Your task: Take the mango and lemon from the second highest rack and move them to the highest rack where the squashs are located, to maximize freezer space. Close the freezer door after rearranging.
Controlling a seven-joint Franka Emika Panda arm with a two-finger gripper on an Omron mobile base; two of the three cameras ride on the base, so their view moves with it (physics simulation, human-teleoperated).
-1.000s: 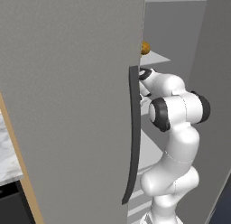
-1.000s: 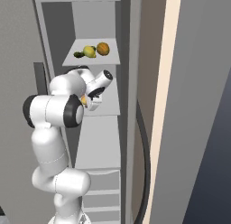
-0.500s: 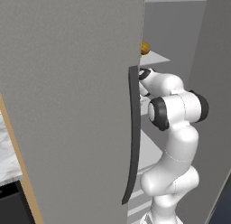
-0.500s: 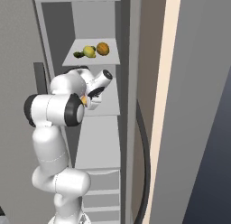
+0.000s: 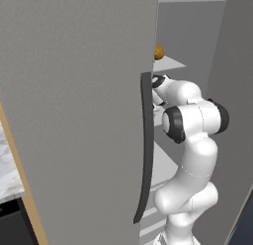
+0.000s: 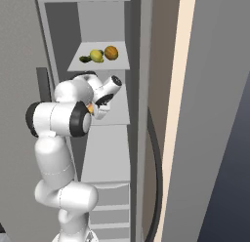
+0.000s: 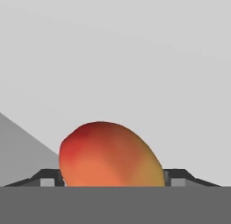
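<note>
mango [image 7: 110,155] sits between gripper [image 7: 113,177] fingertips in hand view, red-orange skin touching both inner faces; jaws clamped on it. arm [image 6: 73,116] reaches into grey cabinet at second highest rack [image 6: 114,120]. highest rack [image 6: 100,64] above carries yellow-green fruit [image 6: 96,55] and orange-brown round fruit [image 6: 111,52] side by side. freezer door [image 5: 74,115] stands swung out, dark curved handle [image 5: 145,150] near arm.

Arm bent fwd, tool [image 7: 113,180] jaws clamping fruit.
</note>
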